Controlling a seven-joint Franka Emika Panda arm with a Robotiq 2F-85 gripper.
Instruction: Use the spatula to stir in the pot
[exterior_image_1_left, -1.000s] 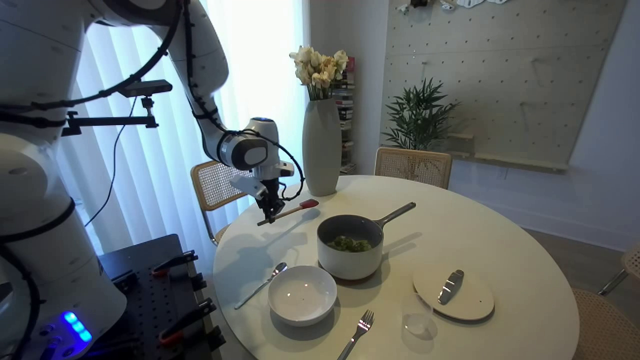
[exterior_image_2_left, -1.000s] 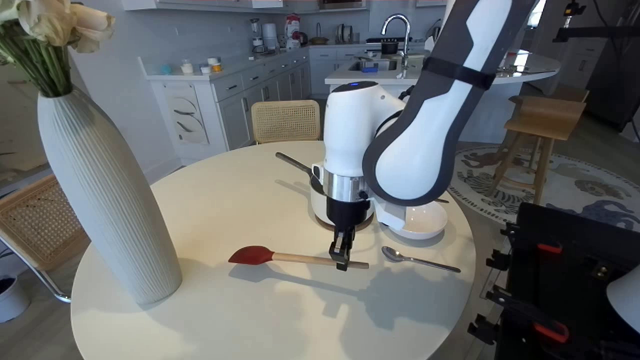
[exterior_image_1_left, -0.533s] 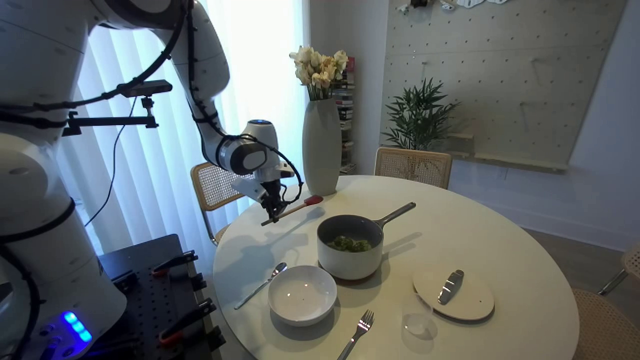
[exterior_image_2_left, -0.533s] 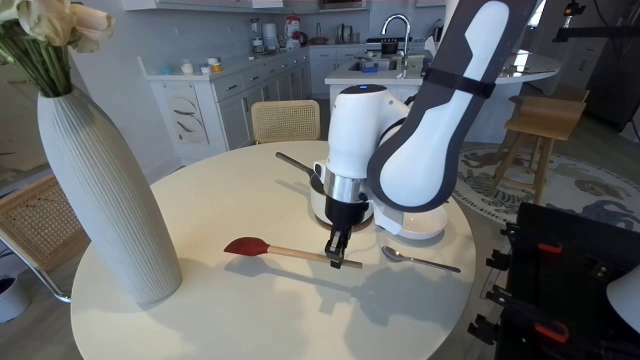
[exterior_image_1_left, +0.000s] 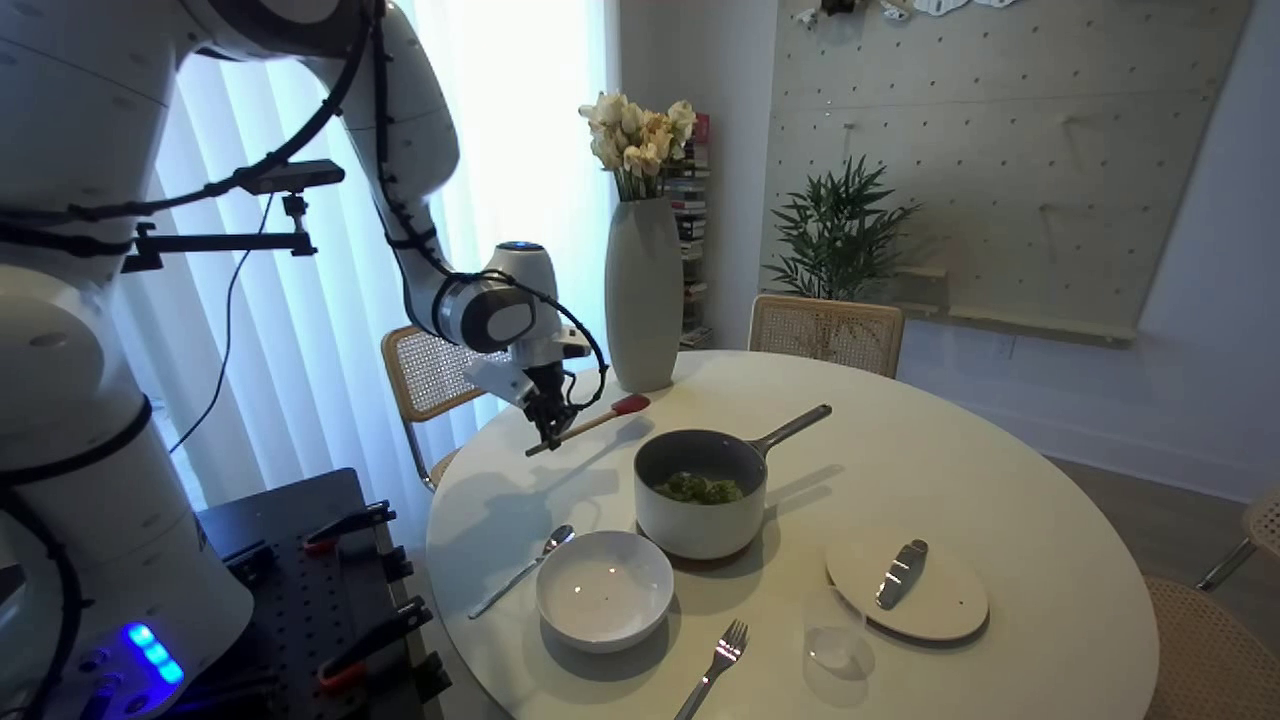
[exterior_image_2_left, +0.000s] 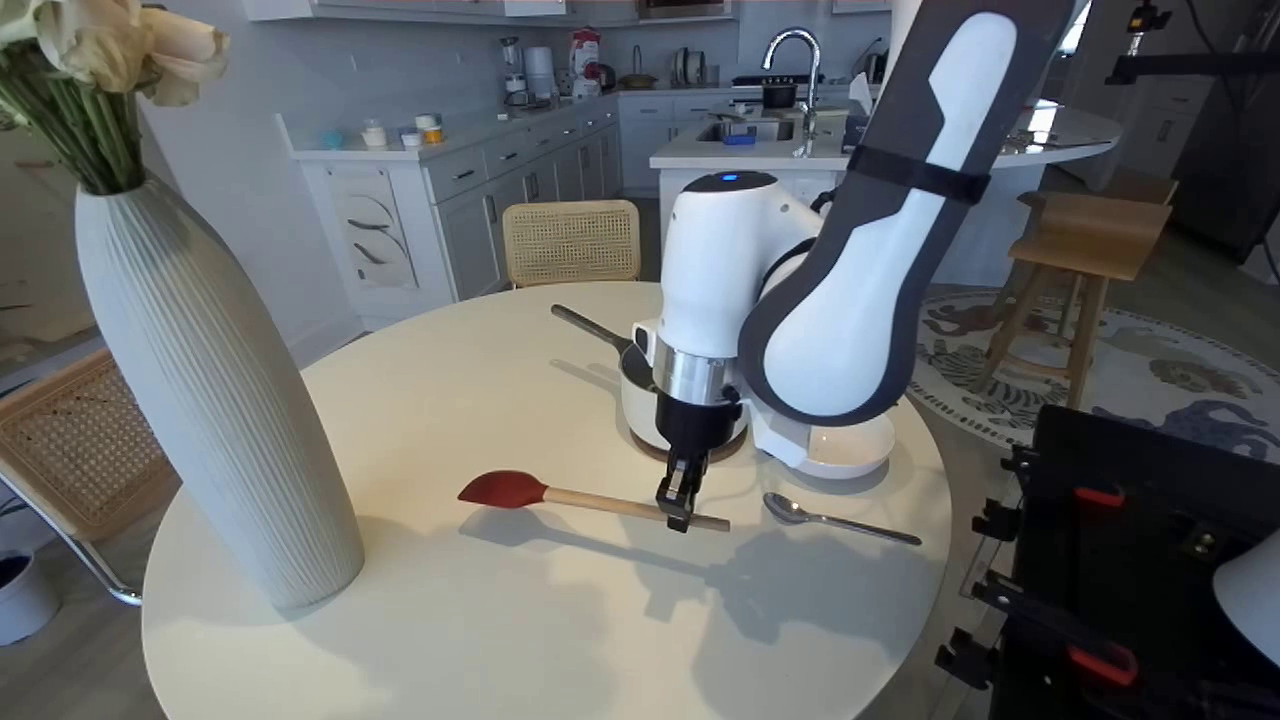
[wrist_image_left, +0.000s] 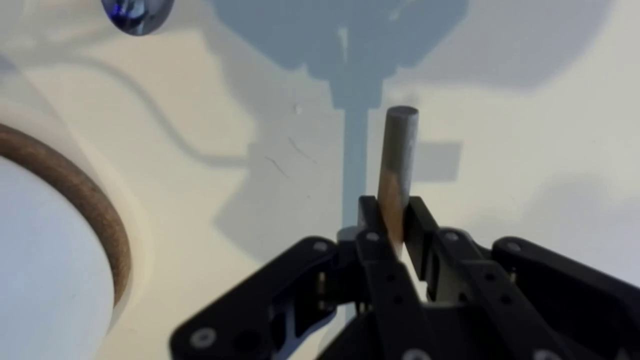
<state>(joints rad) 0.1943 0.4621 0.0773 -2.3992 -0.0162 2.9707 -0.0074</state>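
Home dining area, round table (exterior_image_2_left: 430, 420), kitchen cabinets (exterior_image_2_left: 465, 240), faucet (exterior_image_2_left: 813, 85), cane chair (exterior_image_2_left: 572, 243)

- In an exterior view, the gripper (exterior_image_2_left: 678, 508) clasps the wooden handle of the spatula (exterior_image_2_left: 600, 502), near the end away from the red head.
- The whole spatula is raised clear of the pale round table (exterior_image_2_left: 450, 400).
- Behind the spatula: 1 pot (exterior_image_2_left: 640, 408), partly hidden by the robot arm (exterior_image_2_left: 850, 330).
- Right of the spatula's handle end: 1 spoon (exterior_image_2_left: 845, 525), lying on the table.
- Behind and right of the spatula: 1 white bowl (exterior_image_2_left: 855, 450), also partly hidden by the arm.
- Left of the spatula: 1 ribbed vase (exterior_image_2_left: 225, 400) with pale flowers (exterior_image_2_left: 115, 50).
- Far behind the spatula: 1 woven-backed chair (exterior_image_2_left: 570, 242).
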